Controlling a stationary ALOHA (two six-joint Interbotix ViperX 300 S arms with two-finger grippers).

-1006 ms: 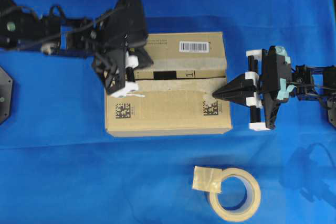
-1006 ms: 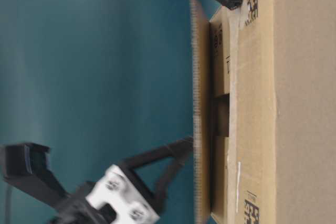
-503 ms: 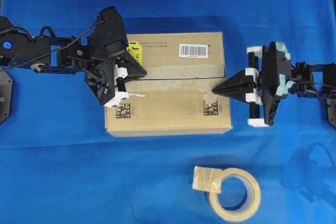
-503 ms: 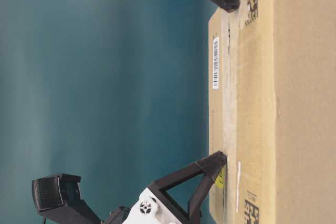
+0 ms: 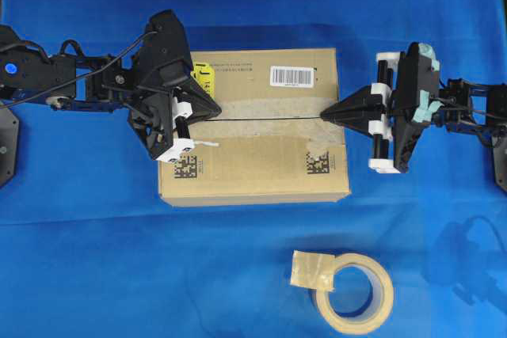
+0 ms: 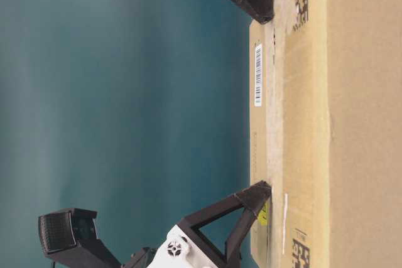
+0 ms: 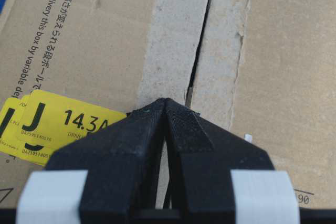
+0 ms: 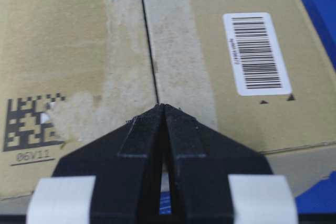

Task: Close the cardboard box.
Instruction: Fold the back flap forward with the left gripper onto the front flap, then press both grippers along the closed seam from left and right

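Observation:
The cardboard box [image 5: 253, 168] lies on the blue cloth with its top flaps flat and meeting along a middle seam [image 5: 269, 118] edged by pale old tape. A barcode label [image 5: 292, 75] and a yellow sticker [image 7: 58, 124] are on its far flap. My left gripper [image 5: 217, 110] is shut, its tip resting on the seam at the box's left end [image 7: 165, 100]. Shut too, my right gripper [image 5: 325, 116] has its tip on the seam at the right end [image 8: 161, 105]. The table-level view shows both tips against the box top [image 6: 270, 123].
A beige tape roll [image 5: 354, 290] with a loose tab lies on the cloth in front of the box, to the right. Blue cloth [image 5: 79, 259] surrounds the box on all sides.
The raised far flap has come down flat as my left gripper lowered onto the seam. My right gripper shifted from the near flap's corner up to the seam.

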